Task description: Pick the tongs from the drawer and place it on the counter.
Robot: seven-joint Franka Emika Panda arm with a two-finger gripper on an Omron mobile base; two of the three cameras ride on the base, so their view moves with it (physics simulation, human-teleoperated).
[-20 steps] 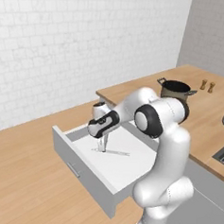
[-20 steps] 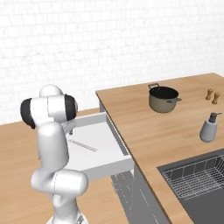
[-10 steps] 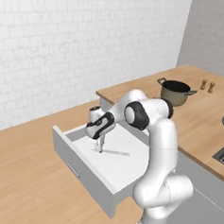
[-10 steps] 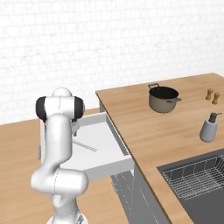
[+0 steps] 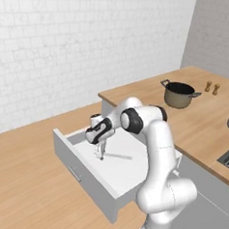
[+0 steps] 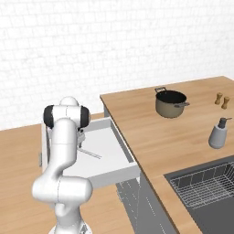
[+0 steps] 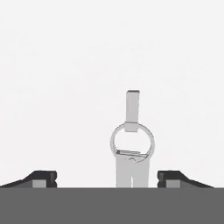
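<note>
So far nothing's lifted; tongs (image 7: pixel 131 144) lie flat on drawer (image 5: pixel 127 173) floor w/ gripper (image 7: pixel 106 178) low over them, fingers spread wide, empty; grasp, lift, move to counter (image 5: pixel 208 118) all left.

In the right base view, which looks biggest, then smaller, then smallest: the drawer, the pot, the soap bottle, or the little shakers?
1. The drawer, by far the widest.
2. The pot.
3. The soap bottle. It stands nearer the camera than the pot, so its look may flatter it.
4. The two shakers, tiny, alike, and farthest back.
</note>
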